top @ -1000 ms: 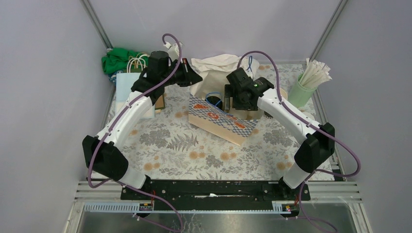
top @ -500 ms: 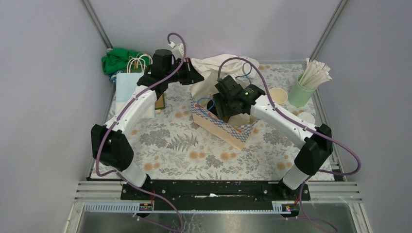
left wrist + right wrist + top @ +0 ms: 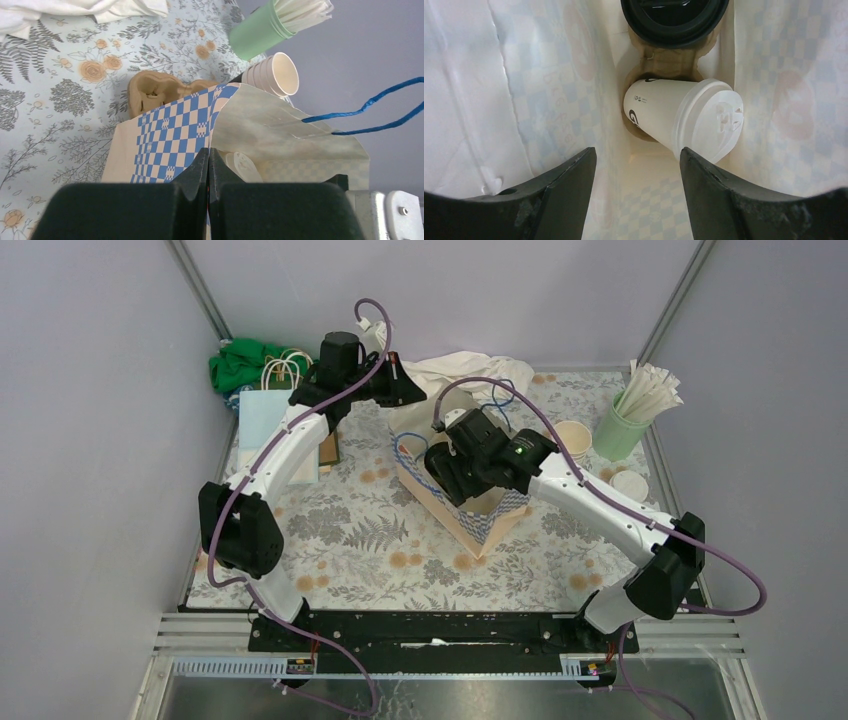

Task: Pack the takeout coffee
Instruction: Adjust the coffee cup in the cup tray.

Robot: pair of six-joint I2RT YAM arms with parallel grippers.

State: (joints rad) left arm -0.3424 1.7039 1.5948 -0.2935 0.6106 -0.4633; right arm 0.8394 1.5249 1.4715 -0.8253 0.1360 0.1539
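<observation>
A cream takeout coffee cup with a white lid leans tilted in a brown cardboard carrier at the bottom of the blue-checked paper bag. Beside it sits a black-lidded cup. My right gripper is down inside the bag, open, just above the white-lidded cup and not touching it. My left gripper is shut on the bag's rim and holds the mouth open. A stack of empty paper cups lies outside, right of the bag.
A mint-green tumbler of wrapped straws stands at the far right, with loose white lids in front of it. White cloth lies behind the bag. A light blue bag and green cloth sit at the back left. Another brown carrier lies beyond the bag.
My right gripper has swung left. The left arm has shifted slightly, and the bag has turned a little.
</observation>
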